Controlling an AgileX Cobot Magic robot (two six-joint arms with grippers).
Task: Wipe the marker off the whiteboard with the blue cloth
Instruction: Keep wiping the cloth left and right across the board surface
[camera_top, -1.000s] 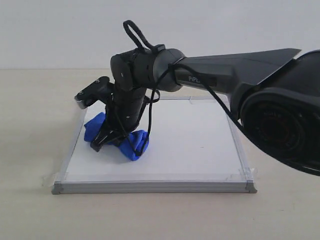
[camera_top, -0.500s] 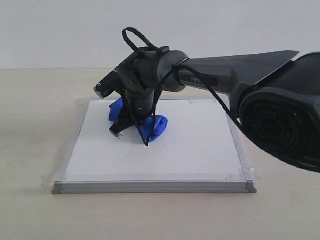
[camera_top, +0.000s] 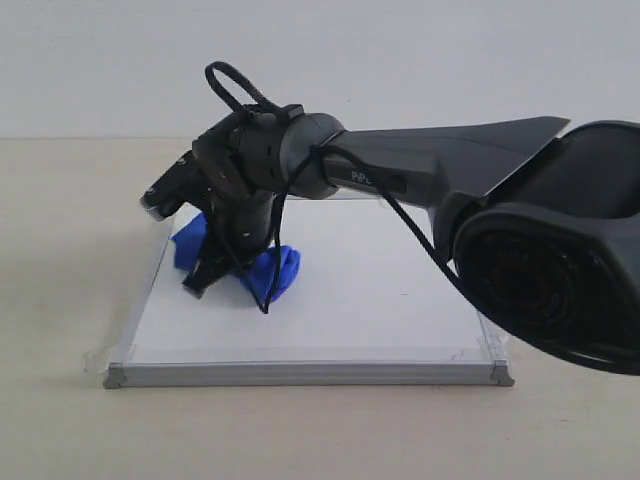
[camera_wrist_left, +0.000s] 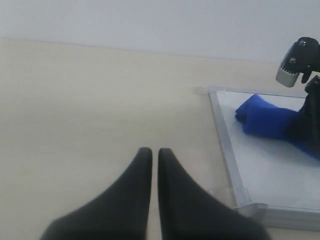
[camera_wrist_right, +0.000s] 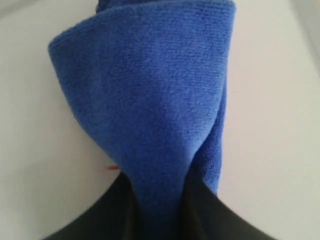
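The whiteboard (camera_top: 380, 300) lies flat on the table, white with a silver frame. My right gripper (camera_top: 212, 272) reaches across to its far left part and is shut on the blue cloth (camera_top: 272, 272), pressing it onto the board. In the right wrist view the blue cloth (camera_wrist_right: 150, 100) bunches out between the dark fingers of the gripper (camera_wrist_right: 157, 182). A small red bit of the marker (camera_wrist_right: 109, 168) shows beside the cloth on the whiteboard (camera_wrist_right: 270, 125). My left gripper (camera_wrist_left: 151, 151) is shut and holds nothing, over bare table left of the whiteboard's frame (camera_wrist_left: 222, 145).
The beige table (camera_top: 60, 260) surrounds the board, with a pale wall behind. Tape holds the board's corners (camera_top: 480, 352). The right arm's long dark link (camera_top: 450, 150) spans the board from the right. The left wrist view catches the blue cloth (camera_wrist_left: 265, 120).
The right gripper dragged the cloth from the board's left toward the far middle, then back left and slightly nearer. The left gripper shows no change.
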